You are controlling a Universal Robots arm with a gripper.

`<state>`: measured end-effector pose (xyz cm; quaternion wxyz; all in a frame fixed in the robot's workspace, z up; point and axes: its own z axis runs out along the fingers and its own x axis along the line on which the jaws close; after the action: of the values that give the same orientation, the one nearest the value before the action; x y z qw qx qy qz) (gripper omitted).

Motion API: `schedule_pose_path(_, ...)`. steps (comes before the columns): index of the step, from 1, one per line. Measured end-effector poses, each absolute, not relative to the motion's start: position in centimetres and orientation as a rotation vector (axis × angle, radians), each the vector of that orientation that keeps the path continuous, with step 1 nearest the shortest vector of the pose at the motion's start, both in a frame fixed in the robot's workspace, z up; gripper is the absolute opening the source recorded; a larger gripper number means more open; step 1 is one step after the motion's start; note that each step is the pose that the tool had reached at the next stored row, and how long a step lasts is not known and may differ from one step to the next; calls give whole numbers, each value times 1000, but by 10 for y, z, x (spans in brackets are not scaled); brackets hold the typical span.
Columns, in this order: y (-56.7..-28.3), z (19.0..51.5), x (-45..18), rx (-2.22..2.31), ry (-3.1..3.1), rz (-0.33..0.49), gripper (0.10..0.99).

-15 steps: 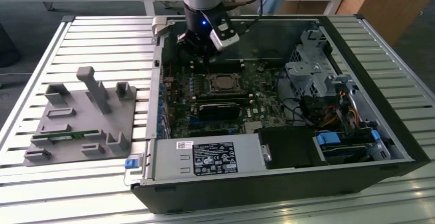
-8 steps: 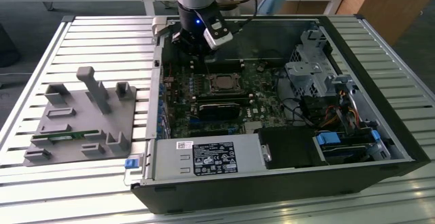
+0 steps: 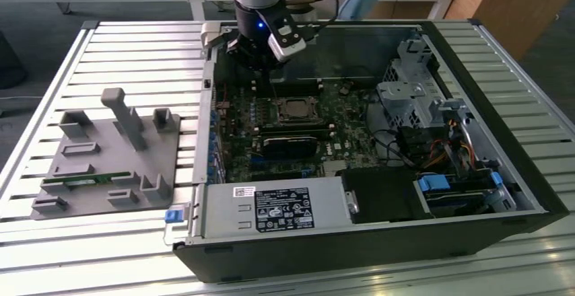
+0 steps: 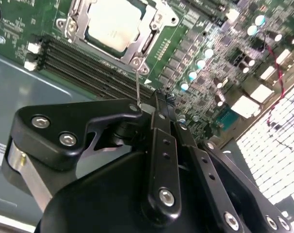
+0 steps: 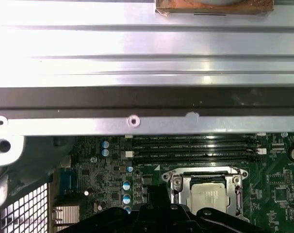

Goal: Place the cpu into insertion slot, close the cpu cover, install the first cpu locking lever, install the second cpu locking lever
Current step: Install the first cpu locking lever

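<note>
The cpu (image 4: 112,22) lies flat in the insertion slot (image 3: 277,102) on the green board, its silver top showing through the window of the cpu cover (image 4: 150,36), which lies down over it. In the first wrist view the cpu (image 5: 211,196) and the cpu cover (image 5: 178,187) sit just past the fingers. A thin wire locking lever (image 4: 137,85) stands up from the socket's corner and ends at the tips of my gripper (image 4: 149,102). My gripper (image 3: 266,66) hangs over the board just behind the socket, shut on that lever's end.
The open computer case holds a power supply (image 3: 274,208) at the front, a drive cage (image 3: 409,97) at the exterior view's right and black memory slots (image 4: 89,68) beside the socket. The case's metal wall (image 5: 137,68) rises close behind. A grey fixture plate (image 3: 108,155) lies outside the case.
</note>
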<state>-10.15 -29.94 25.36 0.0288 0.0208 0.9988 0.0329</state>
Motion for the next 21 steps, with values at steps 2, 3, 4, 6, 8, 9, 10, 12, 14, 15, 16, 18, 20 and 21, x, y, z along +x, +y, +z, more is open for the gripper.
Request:
schedule_pose_path(2,-297,253,-102,64,3083,101,106)
schedule_pose_path(3,-295,253,-102,64,3083,101,106)
schedule_pose_path(4,-295,253,-101,65,3084,101,106)
schedule_pose_path(6,-294,253,-99,65,3091,101,106)
schedule_pose_path(8,-294,253,-94,66,3099,101,106)
schedule_pose_path(9,-294,253,-90,66,3103,101,106)
schedule_pose_path(10,-294,253,-87,66,3107,101,106)
schedule_pose_path(12,-294,253,-86,66,3109,101,106)
schedule_pose_path(14,-294,252,-85,66,3109,101,106)
schedule_pose_path(15,-294,252,-85,66,3109,101,106)
schedule_pose_path(16,-294,252,-85,66,3109,101,106)
schedule_pose_path(18,-294,252,-85,66,3109,101,106)
schedule_pose_path(20,-294,252,-85,66,3109,101,106)
schedule_pose_path(21,-294,252,-85,66,3109,101,106)
